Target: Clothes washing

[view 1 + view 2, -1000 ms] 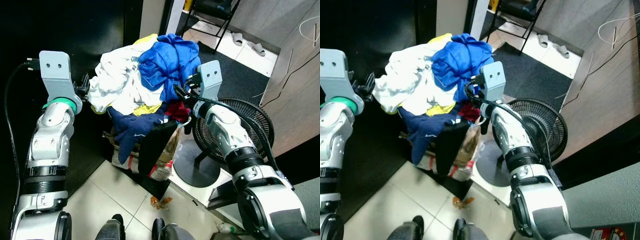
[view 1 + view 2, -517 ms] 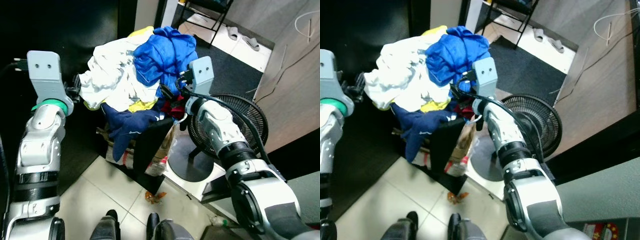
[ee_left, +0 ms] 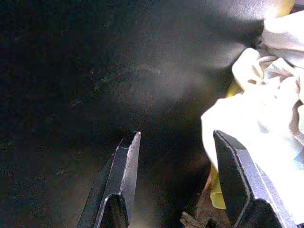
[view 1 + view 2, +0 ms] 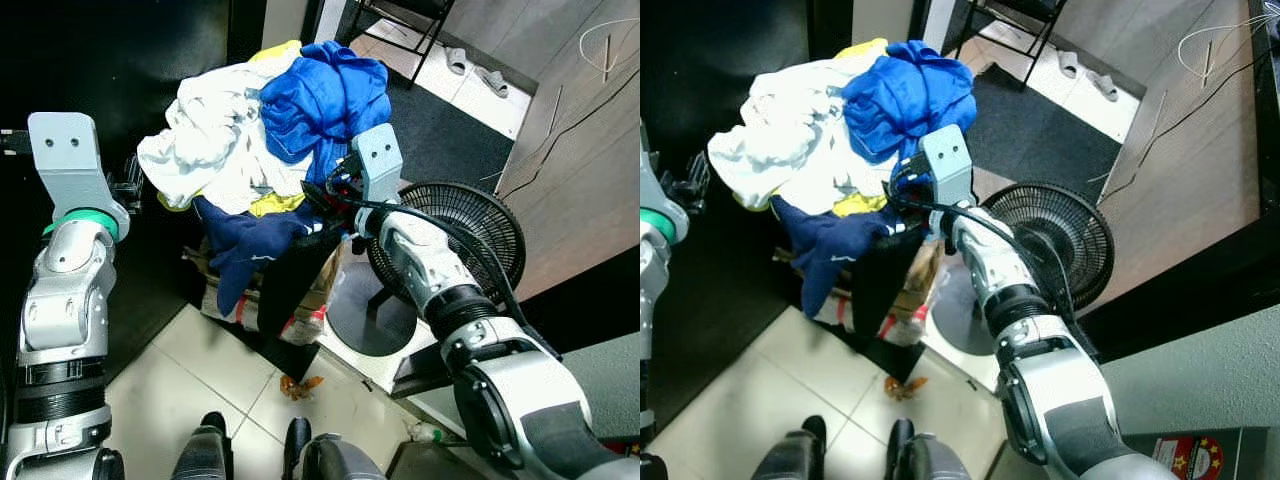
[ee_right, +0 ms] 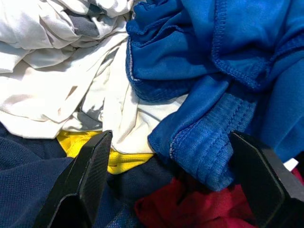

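A heap of clothes (image 4: 265, 160) sat between the two arms, beside a floor fan (image 4: 462, 235). The right gripper (image 5: 168, 156) hung wide open just over the blue garment (image 5: 223, 71), holding nothing. The left gripper (image 3: 175, 166), also wide open, stood beside the white shirt (image 3: 266, 118).

From where I stand, nothing here can be read. The heap of clothes (image 4: 270, 130) carries no legible print or label. The red-and-yellow packet (image 4: 1190, 455) at the corner is too small to make out.
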Motion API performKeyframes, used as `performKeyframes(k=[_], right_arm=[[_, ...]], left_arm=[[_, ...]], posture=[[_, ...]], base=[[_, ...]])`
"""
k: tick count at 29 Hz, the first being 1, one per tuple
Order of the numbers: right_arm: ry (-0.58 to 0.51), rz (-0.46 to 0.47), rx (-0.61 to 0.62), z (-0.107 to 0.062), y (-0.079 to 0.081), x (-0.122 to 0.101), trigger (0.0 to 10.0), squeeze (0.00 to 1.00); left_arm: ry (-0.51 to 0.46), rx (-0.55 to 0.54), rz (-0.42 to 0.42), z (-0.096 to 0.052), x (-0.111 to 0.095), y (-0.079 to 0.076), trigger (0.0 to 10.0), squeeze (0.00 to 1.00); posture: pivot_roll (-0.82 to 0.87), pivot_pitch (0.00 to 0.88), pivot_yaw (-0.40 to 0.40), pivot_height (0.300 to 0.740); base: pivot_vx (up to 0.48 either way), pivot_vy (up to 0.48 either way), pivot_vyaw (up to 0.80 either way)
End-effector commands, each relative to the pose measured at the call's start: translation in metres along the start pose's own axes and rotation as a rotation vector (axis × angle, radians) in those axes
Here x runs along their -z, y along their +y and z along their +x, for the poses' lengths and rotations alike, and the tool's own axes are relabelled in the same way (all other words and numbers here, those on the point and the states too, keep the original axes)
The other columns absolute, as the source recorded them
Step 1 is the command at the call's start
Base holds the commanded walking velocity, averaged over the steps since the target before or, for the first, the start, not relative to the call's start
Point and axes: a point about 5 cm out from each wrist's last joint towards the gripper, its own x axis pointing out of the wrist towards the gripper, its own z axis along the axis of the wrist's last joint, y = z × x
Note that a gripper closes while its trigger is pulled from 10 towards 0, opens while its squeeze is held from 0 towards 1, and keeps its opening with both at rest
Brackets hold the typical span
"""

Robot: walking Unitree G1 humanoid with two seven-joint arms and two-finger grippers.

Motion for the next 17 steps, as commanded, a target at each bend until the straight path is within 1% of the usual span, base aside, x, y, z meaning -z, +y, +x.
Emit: performKeyframes(k=[1,2,3,4,6,7,8,10,11,13,17], right_arm=[[0.044,0.029,0.058,-0.01,-0.011,0.016,9.5,0.0],[0.044,0.029,0.058,-0.01,-0.011,0.016,9.5,0.0],[0.055,0.034,0.078,-0.012,-0.014,0.021,7.3,0.0],[0.058,0.036,0.087,-0.013,-0.016,0.022,0.0,0.0],[0.054,0.035,0.091,-0.013,-0.017,0.021,0.0,0.0],[0.029,0.04,0.084,-0.009,-0.016,0.013,0.0,0.0],[0.029,0.04,0.084,-0.009,-0.016,0.013,0.0,0.0],[-0.021,0.038,0.079,-0.002,-0.016,-0.003,0.0,0.0],[-0.021,0.038,0.079,-0.002,-0.016,-0.003,0.0,0.0],[-0.048,0.035,0.097,0.002,-0.018,-0.014,0.0,0.0],[-0.052,0.049,0.144,0.005,-0.024,-0.022,0.0,0.0]], left_arm=[[0.011,0.01,-0.001,0.002,0.001,-0.004,10.0,0.0],[0.011,0.01,-0.001,0.002,0.001,-0.004,10.0,0.0],[0.009,0.015,-0.002,0.003,0.0,-0.006,10.0,0.0],[0.007,0.018,-0.003,0.004,-0.001,-0.007,10.0,0.0],[0.007,0.019,-0.004,0.004,-0.001,-0.007,10.0,0.0],[0.007,0.018,-0.004,0.004,-0.001,-0.007,10.0,0.0],[0.007,0.018,-0.004,0.004,-0.001,-0.007,10.0,0.0],[0.008,0.016,-0.003,0.004,-0.001,-0.006,10.0,0.0],[0.008,0.016,-0.003,0.004,-0.001,-0.006,10.0,0.0],[0.005,0.016,-0.003,0.005,-0.002,-0.006,10.0,0.0],[0.0,0.02,-0.006,0.007,-0.004,-0.008,10.0,0.0]], posture=[[0.17,0.184,-0.187,0.74],[0.17,0.184,-0.187,0.74],[0.17,0.181,-0.186,0.74],[0.17,0.177,-0.186,0.74],[0.17,0.177,-0.186,0.74],[0.17,0.168,-0.184,0.74],[0.17,0.168,-0.184,0.74],[0.17,0.163,-0.182,0.74],[0.17,0.163,-0.182,0.74],[0.17,0.157,-0.181,0.74],[0.17,0.151,-0.18,0.74]], base=[[0.0,0.0,0.0],[0.0,0.0,0.0],[0.0,0.0,0.0],[0.0,0.0,0.0],[0.0,0.0,0.0],[0.0,0.0,0.0],[0.0,0.0,0.0],[0.0,0.0,0.0],[0.0,0.0,0.0],[0.0,0.0,0.0],[0.0,0.0,0.0]])
